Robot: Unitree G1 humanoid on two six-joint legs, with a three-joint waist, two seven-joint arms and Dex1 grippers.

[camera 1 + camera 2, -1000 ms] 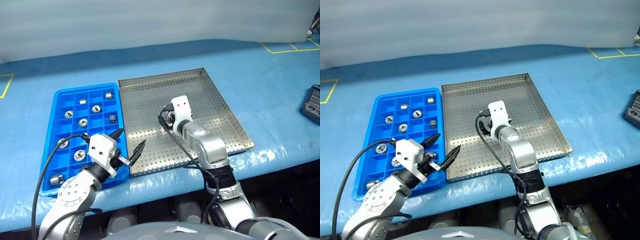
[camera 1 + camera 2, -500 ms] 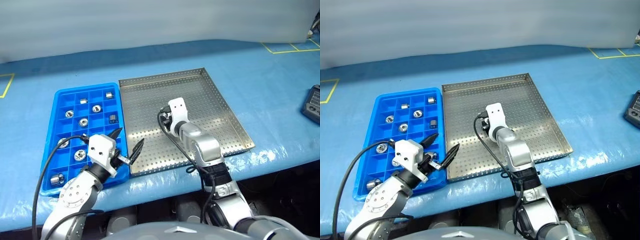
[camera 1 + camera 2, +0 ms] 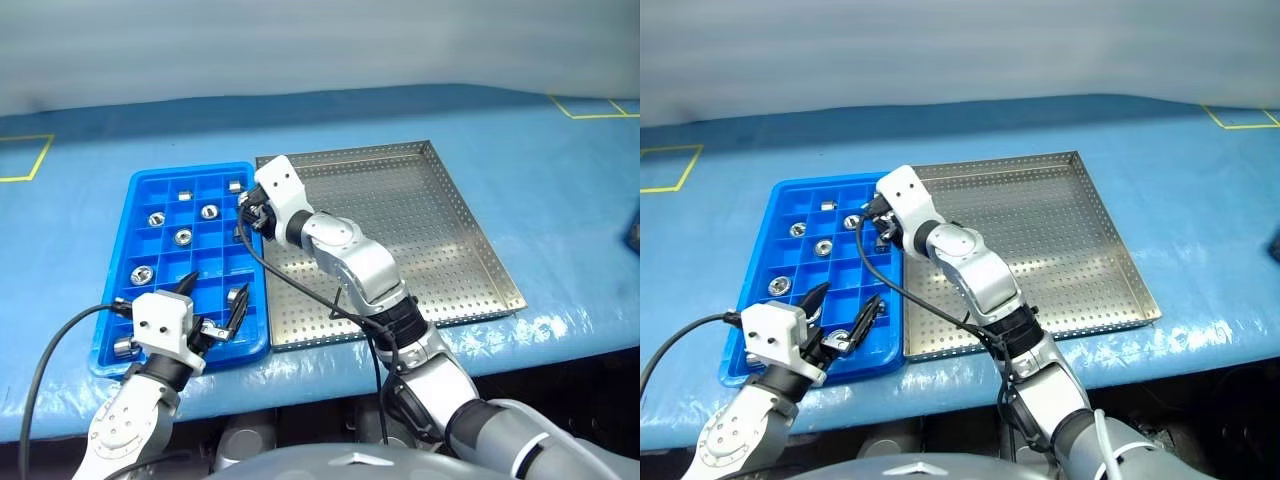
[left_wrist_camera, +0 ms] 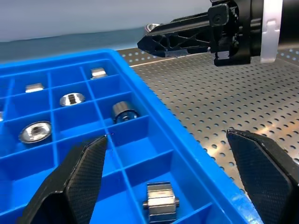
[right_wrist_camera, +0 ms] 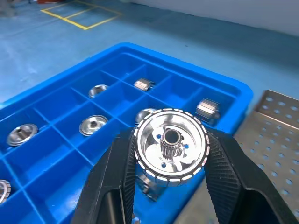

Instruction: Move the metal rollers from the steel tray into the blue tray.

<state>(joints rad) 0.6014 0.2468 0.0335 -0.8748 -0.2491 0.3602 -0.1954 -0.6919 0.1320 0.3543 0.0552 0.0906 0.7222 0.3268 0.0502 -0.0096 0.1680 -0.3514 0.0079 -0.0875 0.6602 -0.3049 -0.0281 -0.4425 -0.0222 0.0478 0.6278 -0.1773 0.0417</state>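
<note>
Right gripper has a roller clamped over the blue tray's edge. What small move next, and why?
Probably lower the right gripper toward a free compartment of the blue tray and open. The metal roller sits clamped between its fingers, hanging above the tray's right-hand cells, and the steel tray looks emptied.

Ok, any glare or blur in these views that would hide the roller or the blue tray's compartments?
Right wrist view: the roller held in the right gripper is sharp, with bright highlights on its face; the blue tray behind stays readable. Left wrist view: the steel tray shows bright reflections, and the near fingers look soft. Head views: even light, compartments clear.
</note>
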